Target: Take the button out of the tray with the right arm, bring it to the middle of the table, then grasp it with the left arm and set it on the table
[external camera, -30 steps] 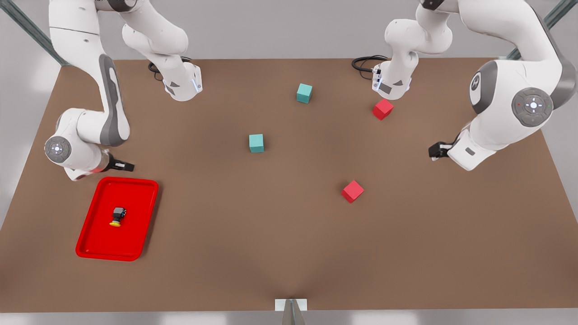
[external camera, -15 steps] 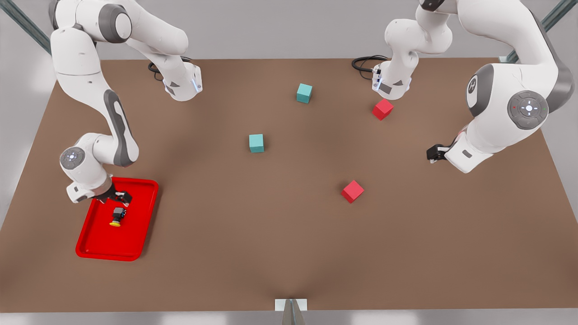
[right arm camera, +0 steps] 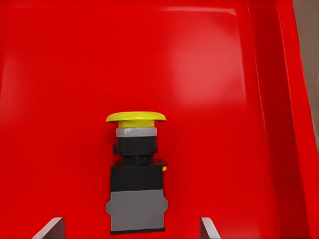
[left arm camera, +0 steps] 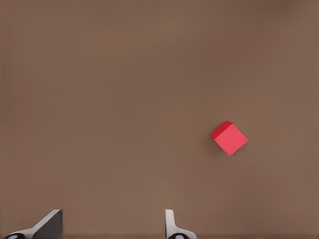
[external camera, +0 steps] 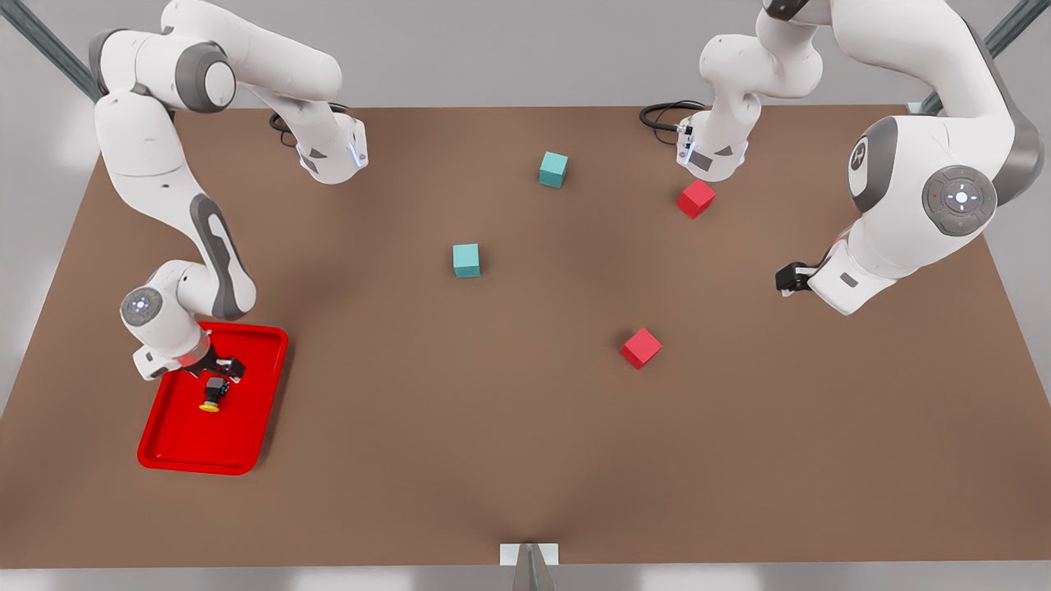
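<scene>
The button (external camera: 213, 394) lies on its side in the red tray (external camera: 246, 427) at the front view's left, yellow cap pointing toward the table's near edge. My right gripper (external camera: 220, 367) hangs open just over the button's grey body, touching nothing. In the right wrist view the button (right arm camera: 135, 174) lies between the two fingertips (right arm camera: 50, 229) of the right gripper (right arm camera: 130, 234), on the tray floor (right arm camera: 224, 74). My left gripper (external camera: 784, 279) waits open above the bare table (external camera: 525, 410) at the front view's right. The left gripper (left arm camera: 110, 226) holds nothing.
A red cube (external camera: 640, 347) lies right of the table's middle, also seen as the red cube (left arm camera: 229, 138) in the left wrist view. Another red cube (external camera: 696, 198) and two teal cubes (external camera: 553, 169) (external camera: 466, 259) lie farther back.
The right arm swung down from beyond the tray's far edge until its gripper hangs over the button. The left arm shifted slightly. The button has not moved.
</scene>
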You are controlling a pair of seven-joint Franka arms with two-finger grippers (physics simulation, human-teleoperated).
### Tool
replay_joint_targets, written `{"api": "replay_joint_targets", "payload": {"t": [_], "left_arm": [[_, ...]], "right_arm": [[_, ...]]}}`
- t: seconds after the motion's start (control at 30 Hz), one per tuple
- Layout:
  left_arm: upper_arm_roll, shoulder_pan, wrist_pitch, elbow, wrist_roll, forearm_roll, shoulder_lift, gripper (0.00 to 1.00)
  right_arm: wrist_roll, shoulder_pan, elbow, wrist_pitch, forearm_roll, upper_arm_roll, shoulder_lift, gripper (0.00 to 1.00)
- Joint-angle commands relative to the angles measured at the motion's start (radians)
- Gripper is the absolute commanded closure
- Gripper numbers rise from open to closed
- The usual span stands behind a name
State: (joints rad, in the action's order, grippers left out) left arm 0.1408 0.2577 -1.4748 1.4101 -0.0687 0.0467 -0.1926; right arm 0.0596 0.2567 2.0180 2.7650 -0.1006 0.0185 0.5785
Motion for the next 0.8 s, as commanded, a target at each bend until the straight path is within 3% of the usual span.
{"api": "replay_joint_targets", "payload": {"t": [0.0, 0.5, 0.53, 0.57, 0.63, 0.7, 0.73, 0.77], "left_arm": [[0.0, 0.0, 0.004, 0.0, 0.001, -0.001, 0.001, 0.0], [0.003, -0.009, 0.016, 0.003, 0.001, -0.004, -0.014, 0.0], [0.003, -0.011, 0.014, 0.003, 0.001, -0.004, -0.014, 0.0], [0.006, -0.011, 0.016, 0.003, 0.001, -0.004, -0.014, 0.0], [0.01, -0.009, 0.018, 0.003, 0.0, -0.004, -0.014, 0.0], [0.01, -0.009, 0.018, 0.003, 0.001, -0.004, -0.014, 0.0], [0.011, -0.011, 0.018, 0.003, 0.001, -0.004, -0.014, 0.0], [0.011, -0.009, 0.018, 0.003, 0.001, -0.004, -0.014, 0.0]], "right_arm": [[0.051, 0.006, -0.015, 0.005, 0.002, 0.0, 0.009, 0.0], [0.039, 0.015, -0.042, 0.005, 0.004, -0.002, 0.063, 0.0], [0.048, 0.015, -0.042, 0.004, 0.004, -0.002, 0.061, 0.36], [0.048, 0.015, -0.042, 0.002, 0.002, -0.002, 0.061, 0.53], [0.048, 0.015, -0.042, 0.004, 0.002, -0.003, 0.061, 0.6], [0.048, 0.015, -0.044, 0.002, 0.002, -0.003, 0.06, 0.6], [0.042, 0.015, -0.045, 0.004, 0.002, -0.006, 0.055, 0.51], [0.039, 0.015, -0.057, 0.004, 0.004, -0.011, 0.055, 0.31]]}}
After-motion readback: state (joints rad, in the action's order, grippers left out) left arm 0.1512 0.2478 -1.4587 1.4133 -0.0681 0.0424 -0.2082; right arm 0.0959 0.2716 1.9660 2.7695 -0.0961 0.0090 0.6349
